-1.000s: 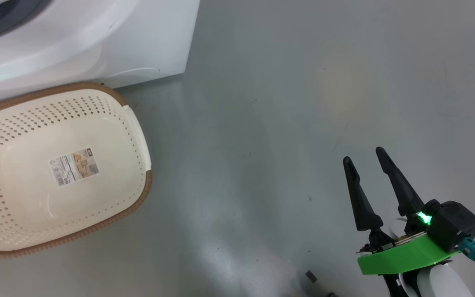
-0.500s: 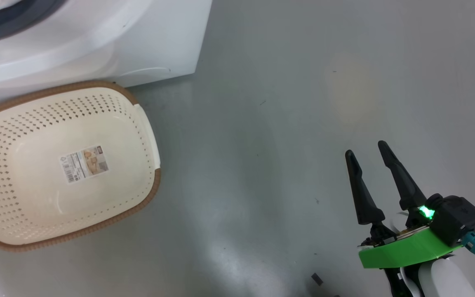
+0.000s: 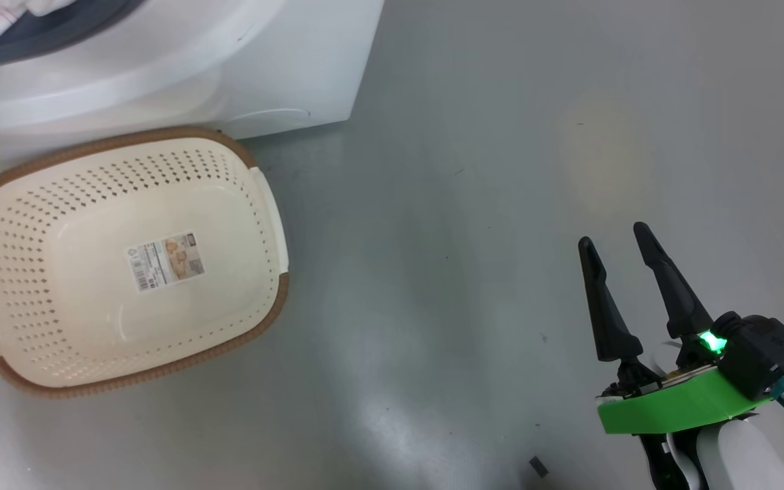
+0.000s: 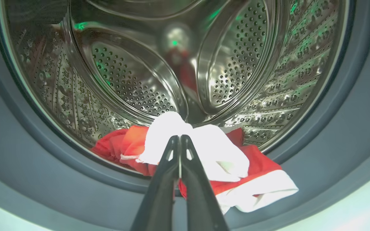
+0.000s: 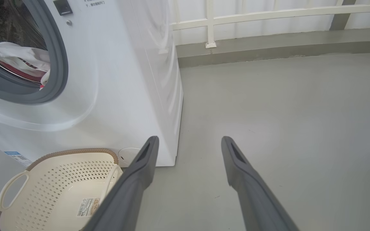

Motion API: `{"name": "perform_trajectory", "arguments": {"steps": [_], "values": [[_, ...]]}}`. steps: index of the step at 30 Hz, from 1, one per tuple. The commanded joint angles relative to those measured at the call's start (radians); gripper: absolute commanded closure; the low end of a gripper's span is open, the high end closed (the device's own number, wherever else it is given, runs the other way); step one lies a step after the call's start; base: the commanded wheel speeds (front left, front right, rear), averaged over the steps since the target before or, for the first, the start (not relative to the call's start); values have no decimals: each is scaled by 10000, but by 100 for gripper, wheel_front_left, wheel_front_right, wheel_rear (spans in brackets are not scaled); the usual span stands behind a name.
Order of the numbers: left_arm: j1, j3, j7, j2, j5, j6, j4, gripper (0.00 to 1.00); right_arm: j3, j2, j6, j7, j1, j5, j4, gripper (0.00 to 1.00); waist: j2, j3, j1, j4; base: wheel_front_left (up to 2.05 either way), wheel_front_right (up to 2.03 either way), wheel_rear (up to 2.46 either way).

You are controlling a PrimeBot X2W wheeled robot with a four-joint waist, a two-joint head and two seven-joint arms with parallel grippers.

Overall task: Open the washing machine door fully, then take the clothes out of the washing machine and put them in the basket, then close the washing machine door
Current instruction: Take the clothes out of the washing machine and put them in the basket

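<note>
Two grippers, two very different jobs right now. Looking along the left wrist, the left gripper point(image 4: 179, 138) has its dark fingers pressed tight together at the mouth of the washing machine point(image 5: 124, 80). Its tips are right against the white fold of the clothes point(image 4: 223, 160). Whether any cloth is pinched between them, I cannot tell. The red and white bundle sits at 6 o'clock in the steel drum point(image 4: 133, 80), spilling over the grey rubber ring point(image 4: 43, 166) toward 5 o'clock.

From the head camera, the right gripper point(image 3: 612, 235) hovers at 4 o'clock above the grey floor point(image 3: 467, 204), fingers spread wide and holding nothing. The basket point(image 3: 79, 299) sits at 9 o'clock, just beside the washer's front, with a sticker point(image 3: 165, 261) on its base.
</note>
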Motion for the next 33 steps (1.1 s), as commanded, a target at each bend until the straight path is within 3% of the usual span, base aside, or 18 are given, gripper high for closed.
{"name": "perform_trajectory", "arguments": {"steps": [1,15,33], "values": [[310,310,-79,417,-13,82,-545,100,159,-137,62,-63,-14,96,-231,0,0,-20,0,65,0,0,0],[1765,447,-79,383,-28,256,-2909,100,15,-137,62,-63,-73,86,-265,0,0,-177,0,401,0,0,0],[3800,226,640,121,140,1194,-7291,100,-239,-137,62,-63,-41,-55,-447,0,0,-336,0,882,0,0,0]]}}
